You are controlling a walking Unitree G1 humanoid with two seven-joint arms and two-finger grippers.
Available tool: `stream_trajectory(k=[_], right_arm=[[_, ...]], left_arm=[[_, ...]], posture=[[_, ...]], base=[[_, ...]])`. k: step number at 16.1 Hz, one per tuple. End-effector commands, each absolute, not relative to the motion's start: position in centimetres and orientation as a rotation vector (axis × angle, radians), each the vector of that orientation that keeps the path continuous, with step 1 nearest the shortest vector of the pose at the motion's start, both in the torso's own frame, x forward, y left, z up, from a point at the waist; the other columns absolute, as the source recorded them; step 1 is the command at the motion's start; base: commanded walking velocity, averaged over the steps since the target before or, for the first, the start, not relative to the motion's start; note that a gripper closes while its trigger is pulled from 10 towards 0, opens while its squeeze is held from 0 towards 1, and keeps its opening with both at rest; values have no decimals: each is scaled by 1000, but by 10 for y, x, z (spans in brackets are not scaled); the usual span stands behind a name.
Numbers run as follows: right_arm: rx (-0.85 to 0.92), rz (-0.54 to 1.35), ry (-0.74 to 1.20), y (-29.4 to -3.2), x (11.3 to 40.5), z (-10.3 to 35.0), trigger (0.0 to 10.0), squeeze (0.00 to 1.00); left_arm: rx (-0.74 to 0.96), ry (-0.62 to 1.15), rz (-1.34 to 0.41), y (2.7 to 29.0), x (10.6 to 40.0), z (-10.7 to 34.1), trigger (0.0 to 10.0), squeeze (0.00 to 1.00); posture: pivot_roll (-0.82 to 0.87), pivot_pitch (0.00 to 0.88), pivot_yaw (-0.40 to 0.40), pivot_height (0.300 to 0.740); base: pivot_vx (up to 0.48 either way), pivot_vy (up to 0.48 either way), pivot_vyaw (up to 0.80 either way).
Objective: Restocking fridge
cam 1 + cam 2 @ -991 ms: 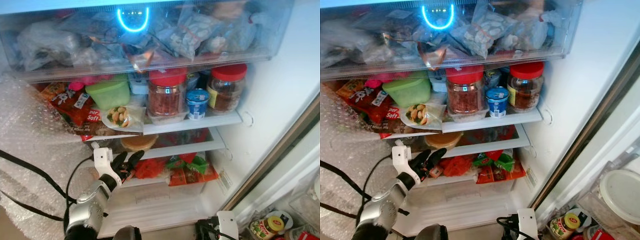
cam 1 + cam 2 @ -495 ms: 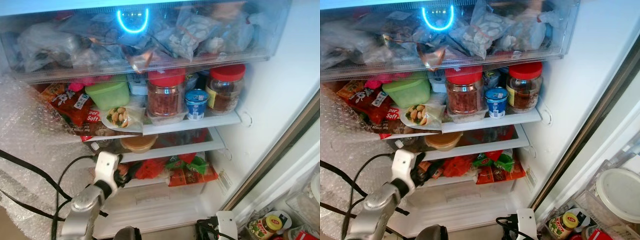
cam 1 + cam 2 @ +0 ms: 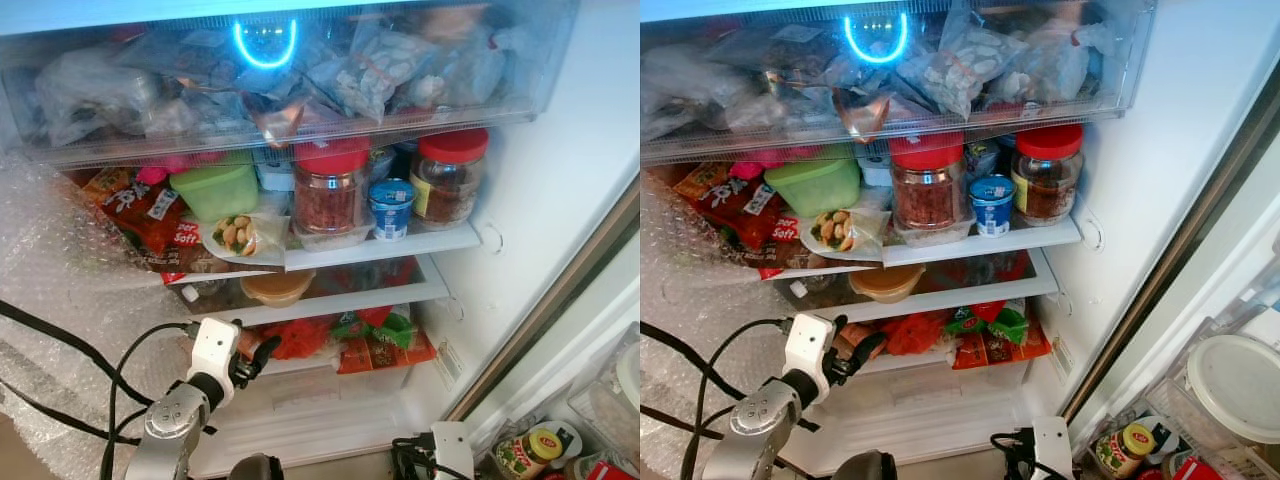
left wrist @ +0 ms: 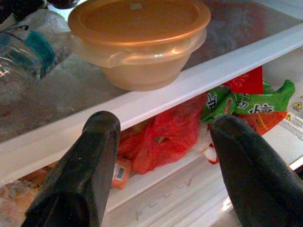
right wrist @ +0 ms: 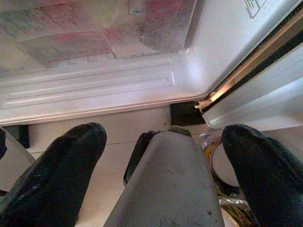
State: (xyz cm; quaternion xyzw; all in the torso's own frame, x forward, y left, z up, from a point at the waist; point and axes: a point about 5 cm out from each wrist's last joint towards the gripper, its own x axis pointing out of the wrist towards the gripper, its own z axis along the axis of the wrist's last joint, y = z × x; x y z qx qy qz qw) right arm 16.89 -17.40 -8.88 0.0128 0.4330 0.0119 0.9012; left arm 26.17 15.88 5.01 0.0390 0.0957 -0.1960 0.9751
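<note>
Left gripper (image 4: 163,151): jaws held apart, nothing between them, raised at the front edge of the white middle fridge shelf (image 4: 199,78).
Orange-lidded translucent plastic bowl (image 4: 139,40): set on that shelf, near its front edge.
Red plastic bag (image 4: 163,137): lodged beneath that shelf.
Right gripper (image 5: 163,161): jaws apart, held low before the fridge floor.

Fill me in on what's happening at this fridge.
The robot stands at the open fridge, which is already packed. Its left gripper is open and empty, held at the front of the lower shelves, just below the shelf edge carrying an orange-lidded bowl and in front of a red bag. The right gripper hangs low and open near the fridge's base, holding nothing.
</note>
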Motion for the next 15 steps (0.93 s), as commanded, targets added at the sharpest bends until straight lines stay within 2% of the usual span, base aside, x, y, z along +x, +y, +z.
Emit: stream_trajectory(k=[1, 4, 15], right_arm=[[41, 13, 955, -172, 155, -96, 10000, 0], [48, -4, 958, -176, 154, -96, 10000, 0], [71, -35, 947, -175, 156, -95, 10000, 0]], left_arm=[[95, 195, -389, 160, 261, 50, 10000, 0], [102, 201, -396, 160, 260, 48, 10000, 0], [113, 209, -403, 159, 259, 46, 10000, 0]], posture=[[6, 0, 42, 649], [7, 0, 42, 649], [5, 0, 49, 649]], base=[[0, 0, 0], [0, 0, 0], [-292, 0, 0]])
